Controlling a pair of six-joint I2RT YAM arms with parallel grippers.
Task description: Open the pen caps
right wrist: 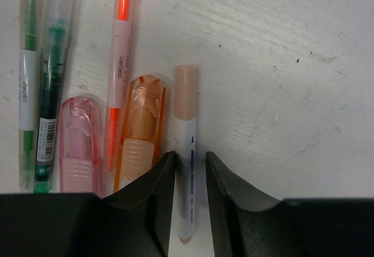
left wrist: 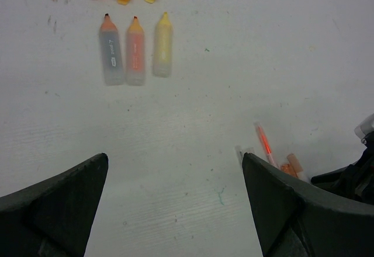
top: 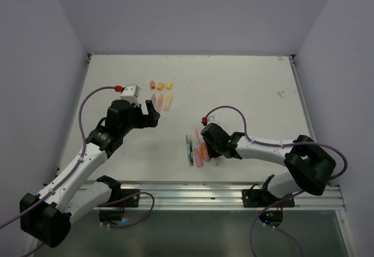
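Between jaws of right gripper [right wrist: 190,156]: white pen [right wrist: 187,134].

White table [top: 245,82], pale lilac walls [top: 193,11].

Lab rig — bare walled table [top: 245,82]

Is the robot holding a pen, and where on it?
The left jaws are wide open and empty. The right jaws straddle the white pen at its barrel, below the peach cap, but slim gaps show, so a real grip cannot be told.
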